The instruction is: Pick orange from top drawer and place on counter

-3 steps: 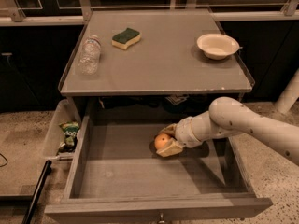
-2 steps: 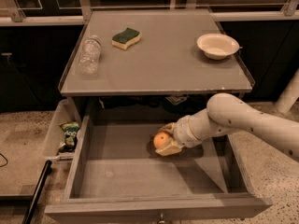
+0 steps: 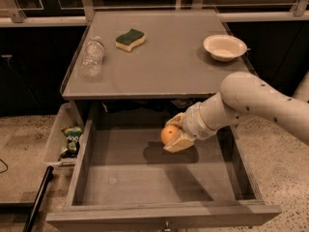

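The orange is a small round fruit held between my gripper's pale fingers. My gripper is shut on it and holds it above the floor of the open top drawer, right of the middle, just below the counter's front edge. The orange's shadow lies on the drawer floor beneath it. My white arm reaches in from the right. The counter is the flat grey top above the drawer.
On the counter lie a clear plastic bottle on its side at the left, a green and yellow sponge at the back, and a white bowl at the right. A clear bin with a green snack bag stands left of the drawer.
My gripper has lifted the orange off the drawer floor and moved it up towards the counter's front edge. The things on the counter have not moved.
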Robot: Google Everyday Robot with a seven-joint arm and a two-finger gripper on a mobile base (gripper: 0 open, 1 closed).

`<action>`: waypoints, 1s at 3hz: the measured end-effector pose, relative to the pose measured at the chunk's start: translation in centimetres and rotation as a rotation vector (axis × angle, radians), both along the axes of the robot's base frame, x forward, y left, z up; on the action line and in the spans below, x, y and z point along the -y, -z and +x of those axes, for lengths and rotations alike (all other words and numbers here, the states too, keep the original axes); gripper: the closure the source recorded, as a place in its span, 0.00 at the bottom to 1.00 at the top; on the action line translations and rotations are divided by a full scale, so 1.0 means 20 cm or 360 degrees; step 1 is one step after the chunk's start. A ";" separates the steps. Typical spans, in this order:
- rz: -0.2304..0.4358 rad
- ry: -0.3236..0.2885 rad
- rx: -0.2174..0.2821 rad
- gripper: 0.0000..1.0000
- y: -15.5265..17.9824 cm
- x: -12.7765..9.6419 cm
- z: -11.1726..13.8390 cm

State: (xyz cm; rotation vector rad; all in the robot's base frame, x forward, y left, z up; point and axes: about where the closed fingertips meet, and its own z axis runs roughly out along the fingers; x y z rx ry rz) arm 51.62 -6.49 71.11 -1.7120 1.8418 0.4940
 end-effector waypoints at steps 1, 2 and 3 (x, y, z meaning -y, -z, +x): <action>0.0002 0.0001 0.0080 1.00 -0.27 0.07 -0.01; -0.0014 0.0043 0.0179 1.00 -0.53 0.16 0.04; -0.0014 0.0043 0.0179 1.00 -0.53 0.16 0.04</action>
